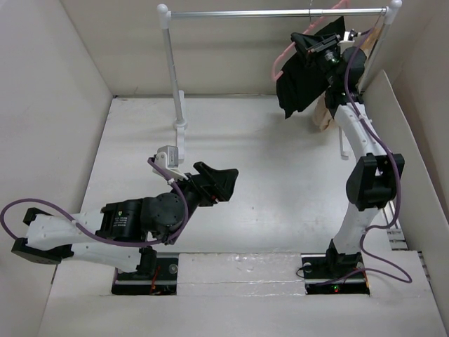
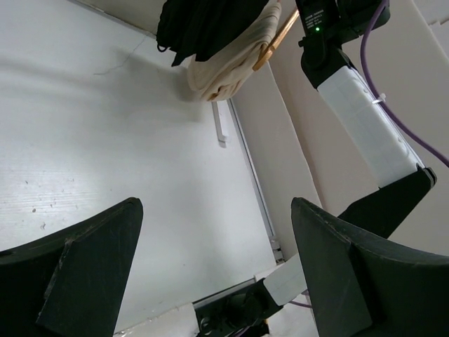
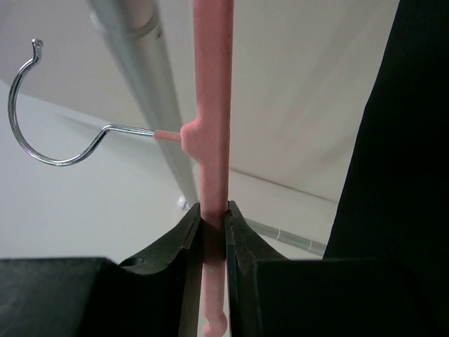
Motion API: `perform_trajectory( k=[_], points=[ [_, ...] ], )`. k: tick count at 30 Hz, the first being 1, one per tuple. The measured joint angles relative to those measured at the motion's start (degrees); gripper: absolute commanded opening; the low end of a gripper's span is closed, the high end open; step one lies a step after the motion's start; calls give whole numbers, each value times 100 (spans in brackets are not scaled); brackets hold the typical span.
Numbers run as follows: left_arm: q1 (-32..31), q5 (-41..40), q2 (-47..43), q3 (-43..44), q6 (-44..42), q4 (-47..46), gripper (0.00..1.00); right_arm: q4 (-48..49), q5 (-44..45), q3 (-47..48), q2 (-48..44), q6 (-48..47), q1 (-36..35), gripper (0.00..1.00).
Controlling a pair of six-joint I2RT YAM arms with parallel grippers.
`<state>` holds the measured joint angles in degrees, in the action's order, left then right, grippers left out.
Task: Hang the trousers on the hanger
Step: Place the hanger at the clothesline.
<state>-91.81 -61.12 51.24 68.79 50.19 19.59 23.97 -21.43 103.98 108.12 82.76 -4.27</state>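
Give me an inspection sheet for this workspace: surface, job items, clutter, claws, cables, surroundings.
Surface: white table, small dark specks.
Job's things: trousers hang on the pink hanger, up by the rail; its hook is beside the rail, not seen over it.
Clutter: beige cloth on a wooden hanger.
Claws: left claw open, empty, high over the table; right claw shut on the hanger.
Cables: purple cables loop along both arms; no snag seen.
Surroundings: white walls; rail on white posts.
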Motion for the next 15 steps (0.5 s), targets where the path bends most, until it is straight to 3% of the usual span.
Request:
perform_trajectory(
  k=[15],
  points=[
    [0,-46,-105,-164,129,149,85,-79,-63,-358,155,-98,470,0]
  ],
)
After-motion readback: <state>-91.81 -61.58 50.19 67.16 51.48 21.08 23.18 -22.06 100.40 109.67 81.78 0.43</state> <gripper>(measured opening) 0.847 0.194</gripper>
